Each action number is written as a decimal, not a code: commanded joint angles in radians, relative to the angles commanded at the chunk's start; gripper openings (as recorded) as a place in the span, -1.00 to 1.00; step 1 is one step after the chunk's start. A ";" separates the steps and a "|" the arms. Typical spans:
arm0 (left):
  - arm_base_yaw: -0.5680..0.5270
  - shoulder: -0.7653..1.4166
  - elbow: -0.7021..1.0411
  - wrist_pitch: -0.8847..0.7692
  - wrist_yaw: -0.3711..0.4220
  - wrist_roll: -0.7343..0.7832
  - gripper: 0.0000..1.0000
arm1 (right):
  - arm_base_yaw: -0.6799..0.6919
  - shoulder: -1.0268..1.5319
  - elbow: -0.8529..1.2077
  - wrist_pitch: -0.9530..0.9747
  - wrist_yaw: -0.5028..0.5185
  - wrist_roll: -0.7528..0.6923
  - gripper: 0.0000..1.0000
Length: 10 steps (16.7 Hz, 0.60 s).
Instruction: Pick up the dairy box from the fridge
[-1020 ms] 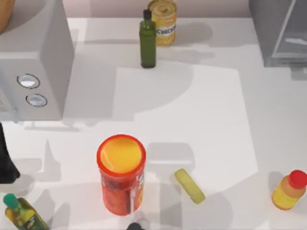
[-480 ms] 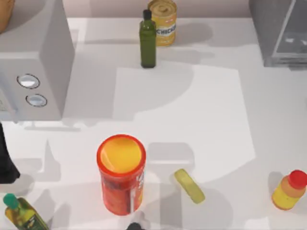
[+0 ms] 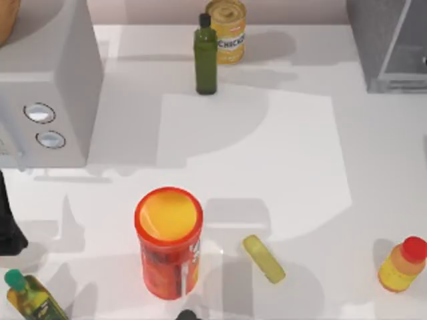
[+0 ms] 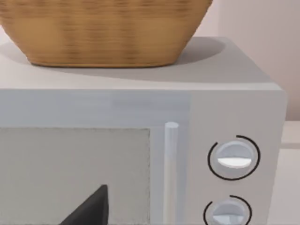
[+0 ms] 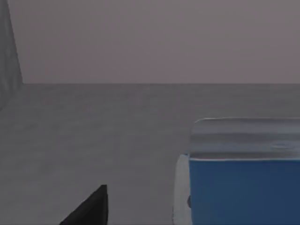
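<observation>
The dairy box (image 5: 243, 180), a blue carton with a white top, stands on the grey floor inside the fridge (image 5: 93, 136) in the right wrist view. It is close ahead and off to one side of a dark part of my right gripper (image 5: 89, 210). From above, the fridge (image 3: 390, 43) is the grey cabinet with a pale door panel at the table's far right corner. My left arm (image 3: 8, 227) is parked at the left edge. Its gripper (image 4: 89, 210) faces the front of the grey box with two dials (image 4: 232, 159).
The grey dial box (image 3: 47, 87) with a woven basket (image 4: 103, 33) on top fills the far left. A green bottle (image 3: 205, 57) and yellow can (image 3: 227, 23) stand at the back. A red canister (image 3: 169, 240), yellow bar (image 3: 263, 259), red-capped bottle (image 3: 402, 265) and green-capped bottle (image 3: 30, 297) line the front.
The pale glints on the fridge's door panel have slid off toward the right edge. The shadow across the table's right side has shifted. The things on the table have not moved.
</observation>
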 joint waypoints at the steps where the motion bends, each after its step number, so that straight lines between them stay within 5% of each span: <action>1: 0.000 0.000 0.000 0.000 0.000 0.000 1.00 | 0.000 0.000 0.000 0.000 0.000 0.000 0.85; 10: 0.000 0.000 0.000 0.000 0.000 0.000 1.00 | 0.000 0.000 0.000 0.000 0.000 0.000 -0.51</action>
